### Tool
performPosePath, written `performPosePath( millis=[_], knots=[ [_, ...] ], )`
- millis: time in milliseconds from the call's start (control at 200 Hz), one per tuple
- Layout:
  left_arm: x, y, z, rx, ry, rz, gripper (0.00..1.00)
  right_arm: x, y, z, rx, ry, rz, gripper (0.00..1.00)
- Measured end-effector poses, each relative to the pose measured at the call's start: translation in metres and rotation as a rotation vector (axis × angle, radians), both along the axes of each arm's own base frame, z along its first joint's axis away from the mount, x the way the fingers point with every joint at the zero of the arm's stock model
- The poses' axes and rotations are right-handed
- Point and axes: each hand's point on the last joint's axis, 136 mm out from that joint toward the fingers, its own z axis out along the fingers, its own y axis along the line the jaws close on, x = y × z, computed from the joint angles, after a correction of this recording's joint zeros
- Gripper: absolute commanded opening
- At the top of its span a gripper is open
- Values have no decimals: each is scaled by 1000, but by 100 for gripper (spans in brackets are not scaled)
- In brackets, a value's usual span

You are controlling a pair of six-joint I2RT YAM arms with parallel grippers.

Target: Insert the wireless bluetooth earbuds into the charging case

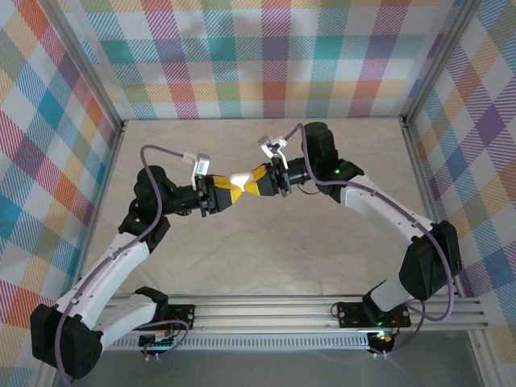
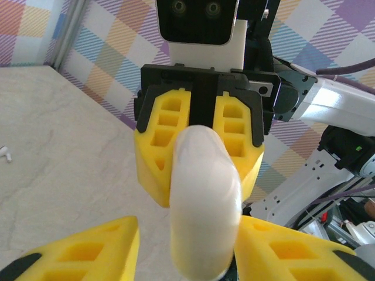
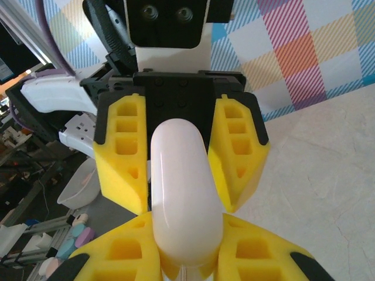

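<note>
Two grippers meet on one charging case (image 1: 240,178), held in the air over the middle of the table (image 1: 266,266).

The right gripper (image 1: 256,181) is closed down on the case. Both its yellow pads press the shell in my right wrist view, so I count that as the hold.

The left gripper (image 1: 229,190) is part open and straddles the other end of the case. In my left wrist view one finger (image 2: 281,252) touches the shell, while the other finger (image 2: 82,252) stands apart with table showing in the gap. I wouldn't call that a grip.

The case is white to pale pink and pebble-shaped, with the lid closed as far as I can tell. I can't make out the seam, so I can't say which end opens.

A small white bud (image 2: 4,154), or what looks like one, lies on the table well off to the side in the left wrist view. It's too small to be sure.

Progress, my call: early. The case is up off the table but not opened, no bud is picked up, and none is seated that I can see. What's left:
- Pass the case from the right gripper to the left, which is likely what this two-handed hold is for.
- Get the lid open.
- Steady the case or set it down.
- Fetch each bud and seat it in its socket.
- Close the lid.
</note>
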Motion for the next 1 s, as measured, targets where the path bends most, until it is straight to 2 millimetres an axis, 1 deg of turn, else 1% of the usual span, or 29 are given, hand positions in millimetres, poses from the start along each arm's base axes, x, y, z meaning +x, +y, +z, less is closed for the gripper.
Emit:
performPosePath(
  millis=[180,305,405,450,515,565,585,715,825,910,1000],
  knots=[
    [0,-1,4,-8,-14,-15,36,-1,0,-1,-2,-2,4,0],
    [0,-2,6,-11,-20,-22,20,0,0,-1,-3,-4,0,2],
    [3,-4,6,-9,-24,-26,17,3,-1,-1,-6,4,-12,10],
    [4,-4,6,-8,-21,-27,16,4,-2,-1,-6,5,-16,19],
    [4,-4,6,-4,-27,-27,15,5,-2,-2,-8,5,-21,26],
    [3,-4,5,7,-39,-24,15,5,-1,-2,-12,3,-28,35],
    [3,-3,4,11,-41,-20,15,5,-2,-2,-12,-7,-32,37],
    [-4,4,2,57,-78,16,7,6,-3,2,-19,-51,-71,47],
    [-8,11,2,92,-123,58,0,5,-7,9,-17,-101,-103,53],
    [-7,14,-1,118,-134,81,0,5,-9,12,-18,-127,-120,63],
    [-6,16,-10,155,-126,97,0,9,-10,9,-32,-139,-145,65]
  ],
)
